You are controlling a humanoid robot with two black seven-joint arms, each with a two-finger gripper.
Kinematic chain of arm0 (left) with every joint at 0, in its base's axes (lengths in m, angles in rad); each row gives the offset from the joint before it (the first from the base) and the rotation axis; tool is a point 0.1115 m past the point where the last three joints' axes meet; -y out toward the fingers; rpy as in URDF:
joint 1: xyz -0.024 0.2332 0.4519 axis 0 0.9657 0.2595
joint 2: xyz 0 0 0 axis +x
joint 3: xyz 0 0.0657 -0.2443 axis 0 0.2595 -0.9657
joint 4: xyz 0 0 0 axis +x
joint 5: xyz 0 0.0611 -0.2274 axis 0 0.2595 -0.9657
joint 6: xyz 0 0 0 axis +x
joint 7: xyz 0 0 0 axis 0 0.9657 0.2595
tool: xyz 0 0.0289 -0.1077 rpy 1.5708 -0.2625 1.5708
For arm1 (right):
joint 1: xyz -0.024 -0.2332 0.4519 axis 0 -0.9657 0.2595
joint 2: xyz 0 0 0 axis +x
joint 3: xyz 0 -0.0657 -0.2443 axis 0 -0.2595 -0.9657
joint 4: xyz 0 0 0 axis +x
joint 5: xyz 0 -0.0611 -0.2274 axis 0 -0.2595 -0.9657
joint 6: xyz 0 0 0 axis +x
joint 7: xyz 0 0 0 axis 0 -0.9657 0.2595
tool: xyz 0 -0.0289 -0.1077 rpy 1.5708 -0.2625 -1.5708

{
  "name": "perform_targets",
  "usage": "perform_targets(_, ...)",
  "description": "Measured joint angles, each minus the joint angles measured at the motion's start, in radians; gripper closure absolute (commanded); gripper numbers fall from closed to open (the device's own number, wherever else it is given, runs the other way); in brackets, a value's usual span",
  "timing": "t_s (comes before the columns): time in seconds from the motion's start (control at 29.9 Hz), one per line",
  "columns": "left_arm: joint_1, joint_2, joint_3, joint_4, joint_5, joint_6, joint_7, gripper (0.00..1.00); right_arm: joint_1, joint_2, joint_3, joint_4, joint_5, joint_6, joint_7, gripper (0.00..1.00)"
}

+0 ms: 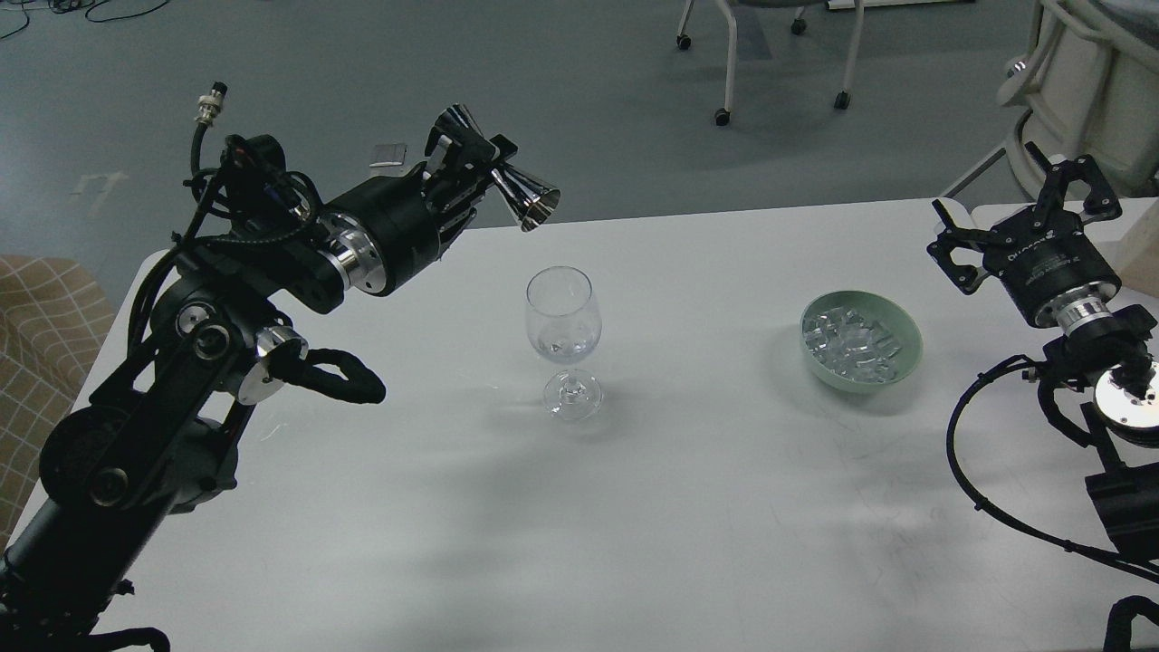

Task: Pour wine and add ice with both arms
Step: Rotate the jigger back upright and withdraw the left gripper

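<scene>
A clear stemmed wine glass point(563, 335) stands upright near the middle of the white table point(634, 507), with a little clear wine point(563, 347) at the bottom of its bowl. My left gripper point(471, 167) is shut on a shiny steel jigger point(521, 192), held tilted with its mouth pointing right and down, above and left of the glass. A pale green bowl point(909, 342) of ice cubes point(851, 342) sits to the right. My right gripper point(1028, 208) is open and empty, right of the bowl, above the table's far right edge.
Black cables loop beside my right arm at the table's right edge point(969, 462). Chairs on castors point(770, 54) stand on the grey floor beyond the table. A tan checked seat point(36, 335) is at the far left.
</scene>
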Motion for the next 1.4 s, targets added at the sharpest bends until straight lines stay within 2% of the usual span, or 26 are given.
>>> perform_targets(0.67,-0.009,-0.002,0.006,-0.041,0.016,-0.003,0.000,1.00,0.000,-0.006,0.000,-0.001,-0.001,0.000,0.000,0.00)
perform_targets(1.0,0.025,-0.013,-0.009,-0.034,-0.001,0.006,0.000,1.00,0.000,-0.009,0.000,-0.005,0.000,-0.001,0.000,0.00)
perform_targets(1.17,0.093,-0.025,-0.059,-0.031,-0.105,0.031,0.000,1.00,0.000,-0.009,0.000,-0.007,0.000,-0.003,0.000,0.00)
perform_targets(1.4,0.163,-0.040,-0.166,-0.031,-0.305,0.112,0.000,1.00,-0.002,-0.009,0.000,-0.013,-0.001,-0.003,-0.003,0.00)
